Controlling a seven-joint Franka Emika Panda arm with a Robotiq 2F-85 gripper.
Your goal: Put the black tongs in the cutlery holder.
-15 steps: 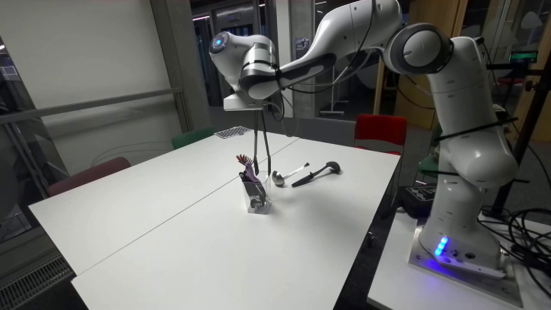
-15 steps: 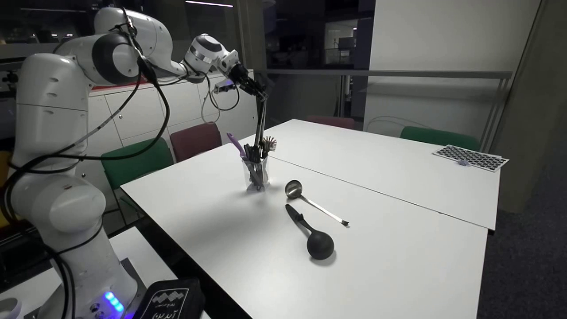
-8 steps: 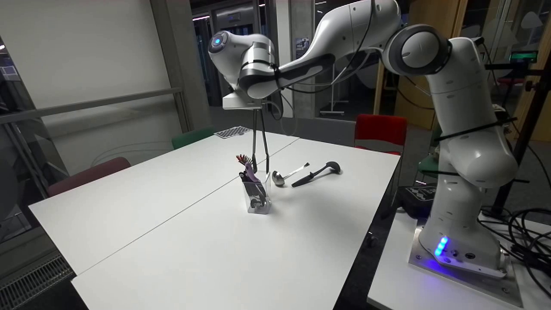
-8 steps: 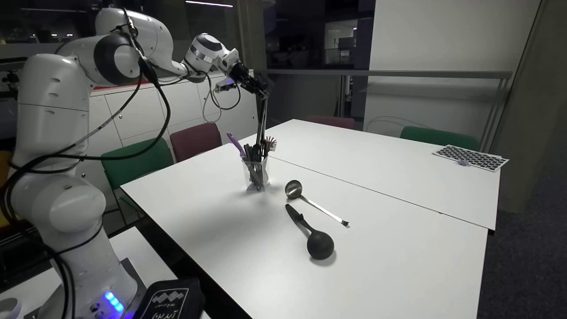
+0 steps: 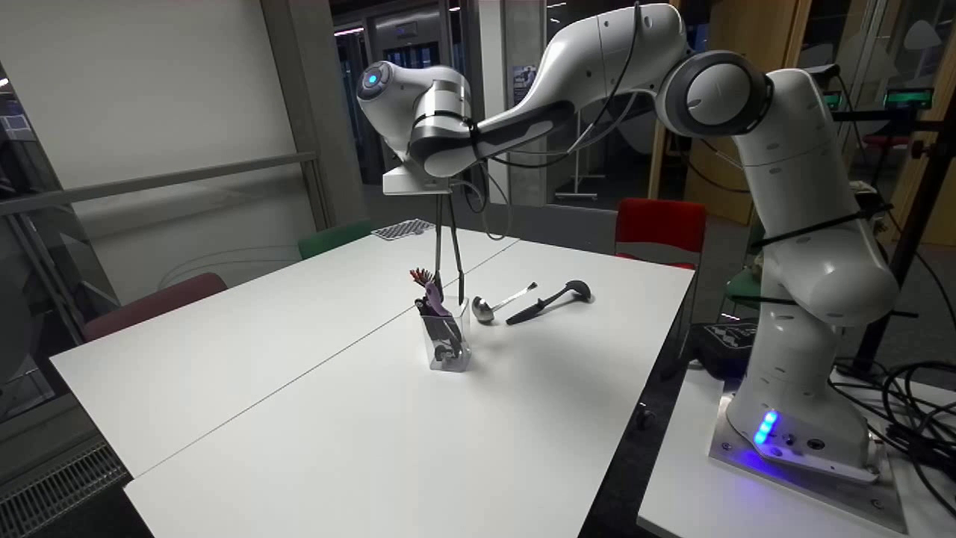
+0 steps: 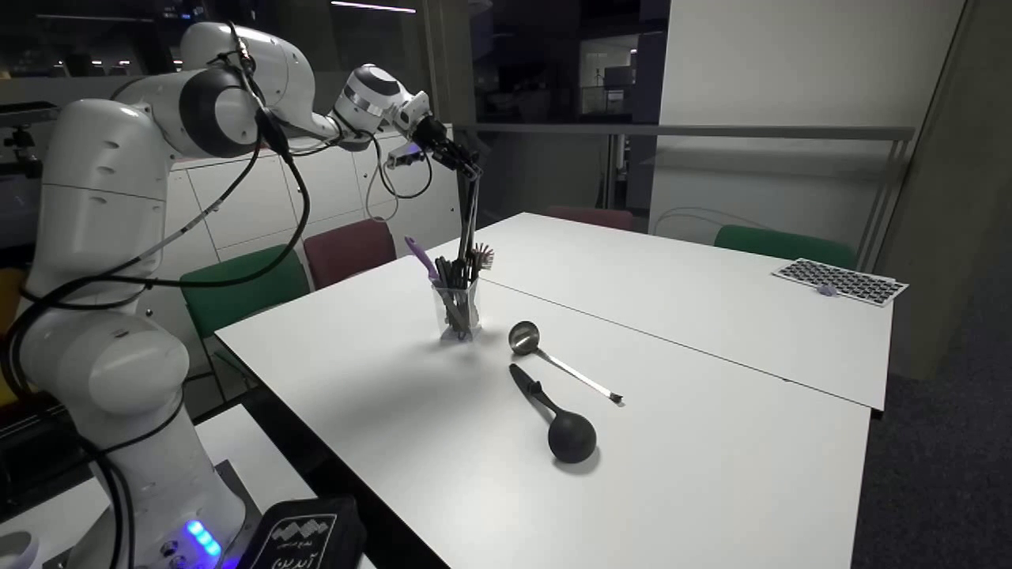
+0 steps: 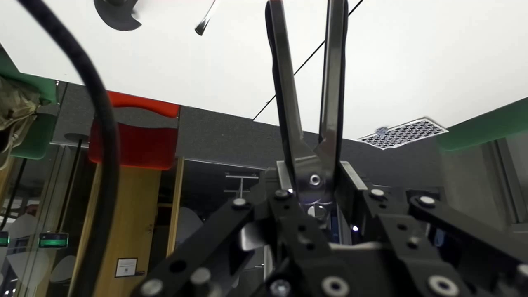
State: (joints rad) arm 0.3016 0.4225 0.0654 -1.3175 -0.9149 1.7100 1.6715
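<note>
Two slim arms [image 7: 333,78] hang near the cutlery holder [image 5: 447,345] — your tool [image 7: 316,176] pinches the black tongs [image 7: 287,95] at the hinge, likely the surest hold; expect light, stiff metal.

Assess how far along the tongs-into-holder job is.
Done: the tongs are up off the table, hinge end gripped by the pincer in the wrist view.
In hand: they hang tips-down near the mouth of the holder, most of their length above its rim in both exterior views; whether the tips are inside is unclear.
Left: probably lowering them further, then releasing, since the pincer is shut on them.
</note>
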